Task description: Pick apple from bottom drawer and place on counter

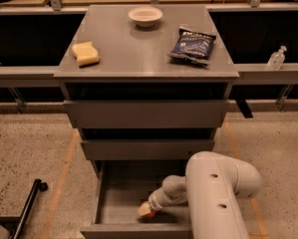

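Bottom drawer (119, 195) pulled open, both upper drawers shut. Arm reaches down into it; gripper (150, 206) sits low near the drawer's front, right at the apple (144, 211). Apple on the drawer floor, touching the gripper tip. Whether it is grasped or released: cannot tell. Counter (138, 51) holds yellow sponge (85, 53), white bowl (145, 16), blue chip bag (192, 45).
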